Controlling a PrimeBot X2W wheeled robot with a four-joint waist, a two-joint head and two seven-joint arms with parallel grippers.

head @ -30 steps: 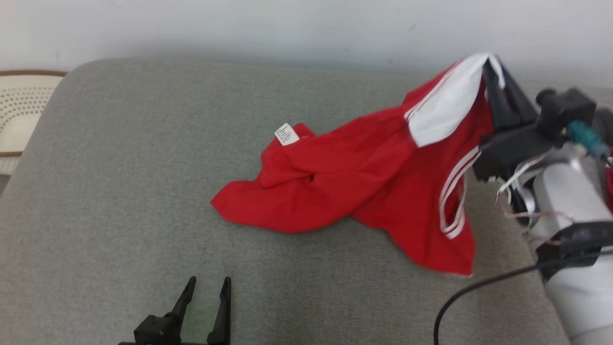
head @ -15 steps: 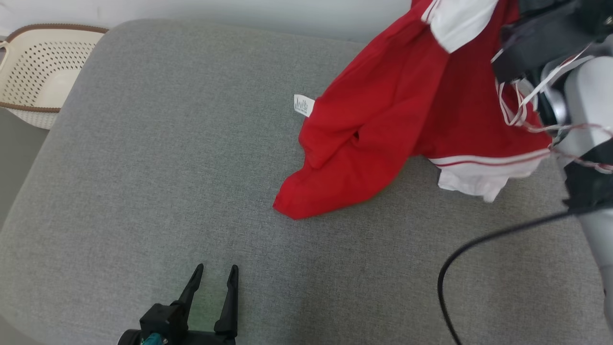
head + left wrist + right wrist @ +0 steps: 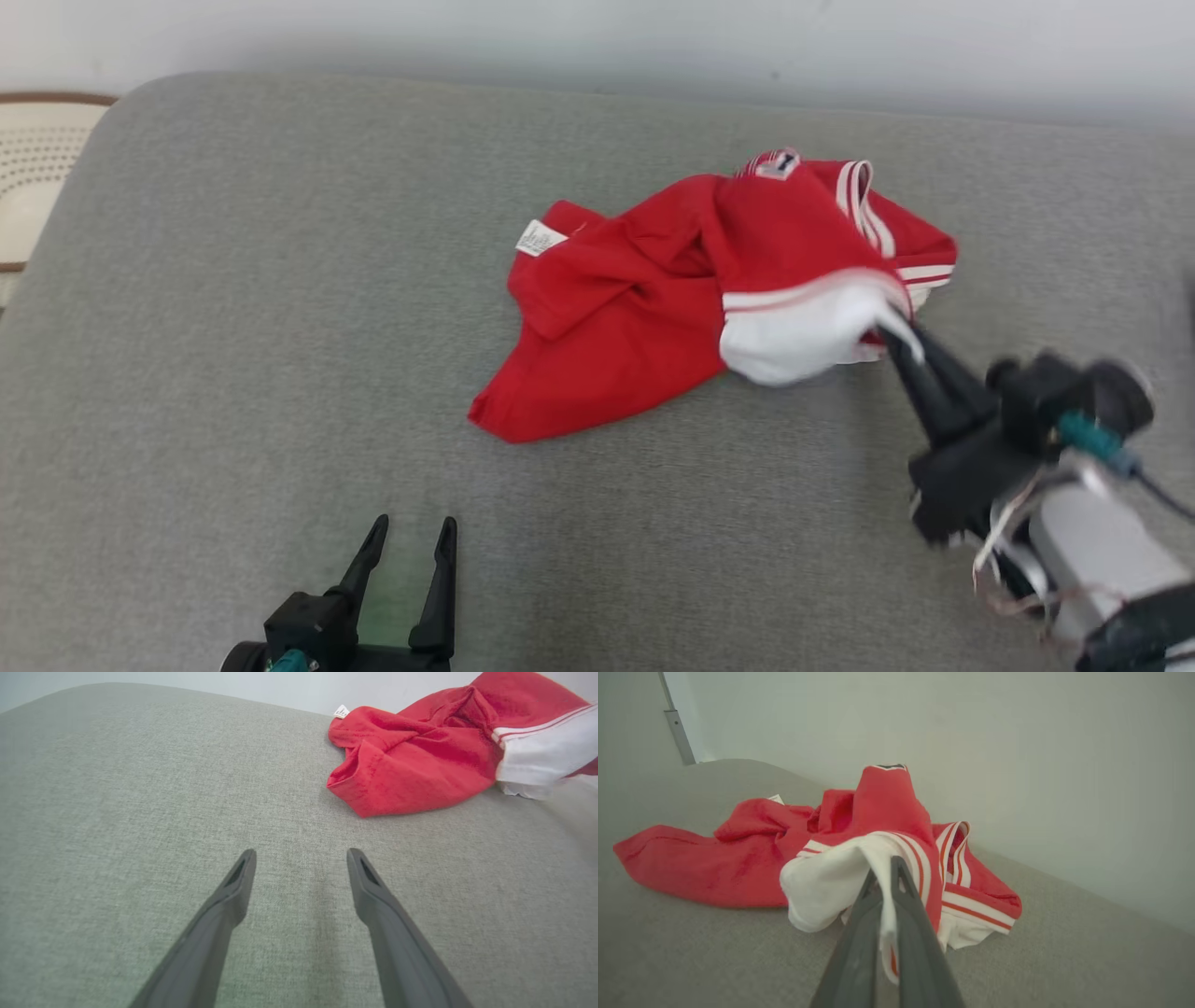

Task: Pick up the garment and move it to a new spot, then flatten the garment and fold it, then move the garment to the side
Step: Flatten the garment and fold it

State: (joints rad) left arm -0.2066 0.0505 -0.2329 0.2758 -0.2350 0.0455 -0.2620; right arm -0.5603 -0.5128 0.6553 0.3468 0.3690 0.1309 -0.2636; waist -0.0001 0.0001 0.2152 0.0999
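Note:
The garment [image 3: 653, 299] is a red shirt with white striped sleeves, lying crumpled near the middle back of the grey cushion [image 3: 233, 327]. My right gripper [image 3: 894, 341] is shut on the garment's white sleeve at its right side; in the right wrist view the right gripper [image 3: 885, 868] pinches white cloth between its fingers, with the garment [image 3: 714, 858] heaped beyond. My left gripper [image 3: 409, 530] stands open near the front edge, well short of the garment. In the left wrist view the left gripper [image 3: 301, 854] has only cushion between its fingers, and the garment [image 3: 420, 760] lies at the upper right.
A cream perforated basket [image 3: 33, 159] sits off the cushion's left edge. A pale wall [image 3: 597, 37] runs behind the cushion. Bare grey cushion spreads to the left and front of the garment.
The right gripper has come down from a raised hold and laid the garment back on the cushion, still gripping the sleeve. The head camera has shifted. The left gripper stays put.

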